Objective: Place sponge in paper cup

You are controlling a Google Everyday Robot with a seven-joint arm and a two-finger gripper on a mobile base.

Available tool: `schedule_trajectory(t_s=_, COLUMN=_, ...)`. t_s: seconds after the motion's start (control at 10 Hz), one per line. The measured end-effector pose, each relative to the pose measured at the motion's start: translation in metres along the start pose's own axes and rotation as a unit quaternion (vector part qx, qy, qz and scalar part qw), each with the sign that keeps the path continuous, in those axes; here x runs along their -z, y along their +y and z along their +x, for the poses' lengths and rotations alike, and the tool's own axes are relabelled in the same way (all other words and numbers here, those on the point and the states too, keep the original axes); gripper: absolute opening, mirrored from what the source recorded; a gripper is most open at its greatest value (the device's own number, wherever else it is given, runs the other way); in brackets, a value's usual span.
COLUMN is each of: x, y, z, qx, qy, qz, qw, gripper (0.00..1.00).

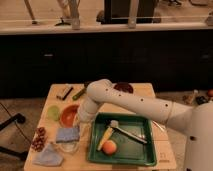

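Observation:
A light blue sponge (67,134) is held in my gripper above the table's left front. Just below it shows a pale round rim that looks like the paper cup (69,146); the sponge seems to be on or over it, but I cannot tell whether they touch. My gripper (80,121) hangs at the end of the white arm (130,102), in front of the orange bowl. The arm's wrist hides much of it.
An orange bowl (69,114) and a green plate (53,112) sit behind the sponge. A green tray (145,150) at the right holds a yellow item, an orange and a utensil. Red grapes (39,139) and a blue cloth (48,156) lie at the front left. A dark bowl (123,87) stands at the back.

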Motion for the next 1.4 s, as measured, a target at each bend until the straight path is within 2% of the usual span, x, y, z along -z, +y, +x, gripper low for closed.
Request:
schedule_trajectory(t_s=0.3, x=0.002, y=-0.001, z=-0.002, qx=0.033, qy=-0.035, qz=-0.01, qw=0.9988, gripper=0.01)
schedule_trajectory(t_s=0.4, x=0.001, y=-0.002, z=-0.005, qx=0.049, qy=-0.049, qz=-0.024, qw=0.9973, gripper=0.01)
schedule_trajectory(t_s=0.6, x=-0.001, y=-0.004, z=-0.01, qx=0.068, qy=-0.06, qz=-0.057, qw=0.9943, gripper=0.01)
schedule_trajectory(t_s=0.8, x=-0.007, y=-0.006, z=-0.014, qx=0.081, qy=-0.062, qz=-0.092, qw=0.9905, gripper=0.01)
schedule_trajectory(t_s=0.9, x=-0.009, y=-0.005, z=-0.015, qx=0.085, qy=-0.062, qz=-0.104, qw=0.9891, gripper=0.01)
schedule_trajectory(t_s=1.2, x=-0.014, y=-0.001, z=-0.013, qx=0.086, qy=-0.048, qz=-0.122, qw=0.9877, gripper=0.01)
schedule_trajectory(t_s=1.4, x=-0.022, y=0.0, z=-0.014, qx=0.091, qy=-0.033, qz=-0.143, qw=0.985, gripper=0.01)
